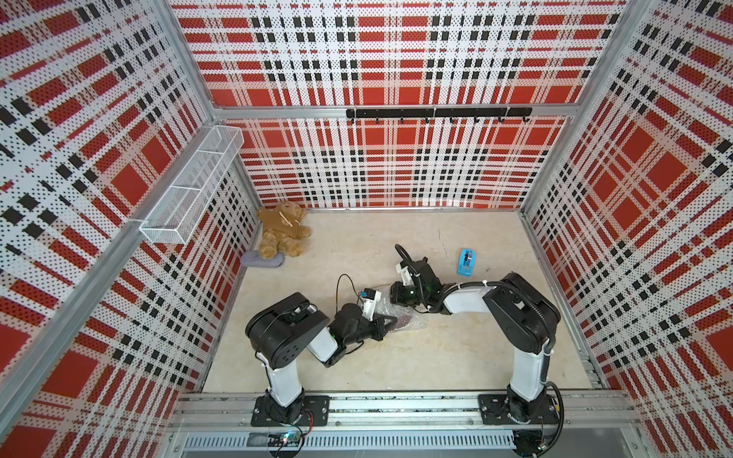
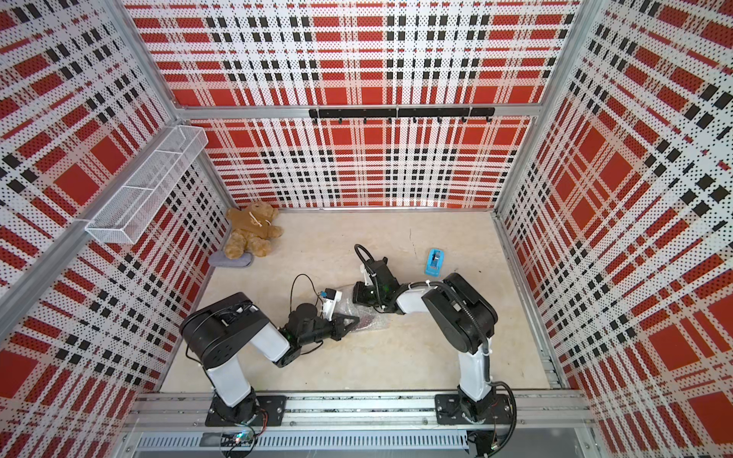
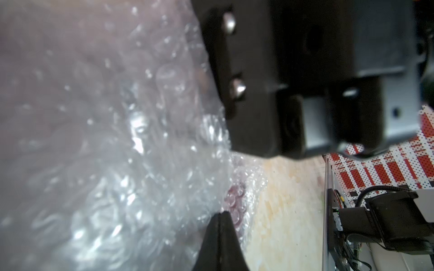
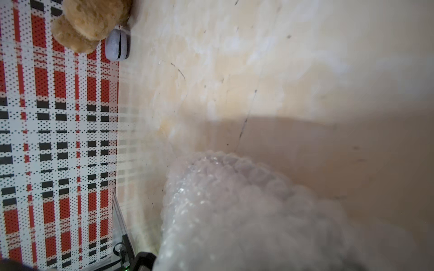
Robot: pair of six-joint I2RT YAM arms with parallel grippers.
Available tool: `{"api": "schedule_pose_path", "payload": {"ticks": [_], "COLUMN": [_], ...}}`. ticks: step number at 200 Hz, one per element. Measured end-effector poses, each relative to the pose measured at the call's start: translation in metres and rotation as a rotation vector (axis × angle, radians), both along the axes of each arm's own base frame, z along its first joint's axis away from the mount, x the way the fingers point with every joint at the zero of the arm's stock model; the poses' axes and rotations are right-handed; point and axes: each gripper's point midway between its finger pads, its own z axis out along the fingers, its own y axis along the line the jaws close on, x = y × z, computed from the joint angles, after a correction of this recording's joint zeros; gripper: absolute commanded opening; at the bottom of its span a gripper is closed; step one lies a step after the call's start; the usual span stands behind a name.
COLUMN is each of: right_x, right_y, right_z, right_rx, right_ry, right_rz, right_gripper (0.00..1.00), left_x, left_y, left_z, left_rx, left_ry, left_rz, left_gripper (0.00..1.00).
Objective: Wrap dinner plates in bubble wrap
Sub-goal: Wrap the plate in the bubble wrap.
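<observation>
Bubble wrap point(image 1: 414, 322) lies bunched on the pale tabletop point(image 1: 436, 357) between two black-and-white arms. The dark-red dinner plate point(image 1: 403, 320) shows through it just past the tips of the left gripper point(image 1: 393, 319). The left arm is folded low, elbow raised, forearm stretched almost level with the table and wrist rolled sideways. The right arm rises from its base, then reaches inward with its wrist bent down, setting the right gripper point(image 1: 398, 295) on the wrap's far side, near the left jaws. In the left wrist view the black fingers point(image 3: 211, 246) are pressed together with only a seam between them. Their tips sit at the wrap's edge, and a patch of red plate shows just beyond them. Whether a fold of plastic is pinched there cannot be made out. A dark, blurred block with two screws looms above the wrap in that view, cutting off much of the scene. In the right wrist view a blurred mound of wrap fills the foreground and no fingers show, so whether the right jaws are parted or clamped cannot be told. Most of the plate is hidden under wrap and grippers in both top views. A blue tape dispenser point(image 1: 467, 262) stands beyond the right gripper. A teddy bear point(image 1: 282, 234) sits well apart from both jaws in the far corner.
</observation>
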Motion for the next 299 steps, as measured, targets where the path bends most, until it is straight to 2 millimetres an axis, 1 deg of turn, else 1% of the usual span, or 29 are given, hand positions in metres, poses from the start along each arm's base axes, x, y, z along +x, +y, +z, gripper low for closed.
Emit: {"api": "schedule_pose_path", "payload": {"ticks": [33,53,64,82,92,108,121,131,141,156,166,181,196,209,224,225,229,232,238,250,261,278,290,299], "right_x": [0.012,0.014,0.009,-0.005,-0.014,-0.025,-0.033,-0.043,-0.053,-0.061,-0.065,-0.066,-0.068,-0.067,-0.063,-0.062,-0.061,-0.06,-0.058,-0.056,-0.055,-0.054,-0.054,-0.054], "right_y": [-0.029,-0.042,-0.049,-0.059,-0.06,-0.057,-0.049,-0.039,-0.03,-0.019,-0.014,-0.013,-0.014,-0.014,-0.016,-0.016,-0.016,-0.016,-0.015,-0.015,-0.016,-0.017,-0.018,-0.018], "right_z": [0.027,0.042,0.047,0.046,0.045,0.039,0.033,0.029,0.025,0.02,0.015,0.006,0.0,-0.003,-0.008,-0.009,-0.01,-0.011,-0.012,-0.011,-0.011,-0.012,-0.012,-0.012], "right_rx": [-0.033,-0.034,-0.036,-0.037,-0.023,-0.017,-0.021,-0.026,-0.032,-0.039,-0.043,-0.049,-0.049,-0.051,-0.057,-0.057,-0.058,-0.058,-0.057,-0.054,-0.06,-0.071,-0.078,-0.082], "right_ry": [-0.067,-0.116,-0.132,-0.14,-0.141,-0.128,-0.125,-0.123,-0.121,-0.121,-0.119,-0.104,-0.088,-0.084,-0.07,-0.069,-0.066,-0.064,-0.06,-0.059,-0.064,-0.068,-0.075,-0.079], "right_rz": [-0.067,-0.09,-0.095,-0.093,-0.073,-0.027,0.02,0.068,0.112,0.155,0.176,0.184,0.184,0.182,0.17,0.169,0.167,0.166,0.167,0.167,0.171,0.178,0.187,0.192], "right_gripper": [0.31,0.32,0.35,0.39,0.42,0.46,0.47,0.46,0.45,0.41,0.35,0.18,0.06,0.0,0.0,0.0,0.0,0.0,0.0,0.0,0.0,0.0,0.0,0.0], "left_x": [-0.006,-0.009,-0.01,-0.011,-0.011,-0.012,-0.012,-0.012,-0.012,-0.013,-0.013,-0.013,-0.013,-0.013,-0.013,-0.013,-0.013,-0.013,-0.014,-0.016,-0.017,-0.015,-0.004,0.008], "left_y": [-0.001,-0.002,-0.003,-0.004,-0.004,-0.004,-0.004,-0.005,-0.005,-0.006,-0.006,-0.006,-0.006,-0.006,-0.006,-0.006,-0.006,-0.006,-0.006,-0.007,-0.007,0.0,0.009,0.016], "left_z": [-0.002,-0.002,-0.002,-0.003,-0.003,-0.003,-0.003,-0.003,-0.003,-0.004,-0.004,-0.004,-0.004,-0.003,0.0,0.0,0.001,0.002,0.005,0.016,0.031,0.056,0.075,0.083], "left_rx": [-0.001,-0.004,-0.005,-0.005,-0.005,-0.004,-0.004,-0.003,-0.002,-0.002,-0.001,0.0,0.0,-0.001,-0.003,-0.004,-0.005,-0.005,-0.012,-0.037,-0.061,-0.093,-0.112,-0.104], "left_ry": [0.015,0.023,0.025,0.027,0.028,0.03,0.031,0.032,0.033,0.033,0.034,0.035,0.035,0.034,0.035,0.034,0.037,0.037,0.04,0.044,0.026,-0.015,-0.055,-0.072], "left_rz": [-0.019,-0.03,-0.033,-0.039,-0.041,-0.043,-0.044,-0.045,-0.047,-0.049,-0.05,-0.05,-0.05,-0.05,-0.052,-0.052,-0.052,-0.052,-0.057,-0.071,-0.073,-0.064,-0.026,0.015], "left_gripper": [0.0,0.0,0.0,0.0,0.0,0.0,0.0,0.0,0.0,0.0,0.0,0.0,0.0,0.0,0.0,0.0,0.2,0.31,0.39,0.48,0.54,0.53,0.5,0.49]}}
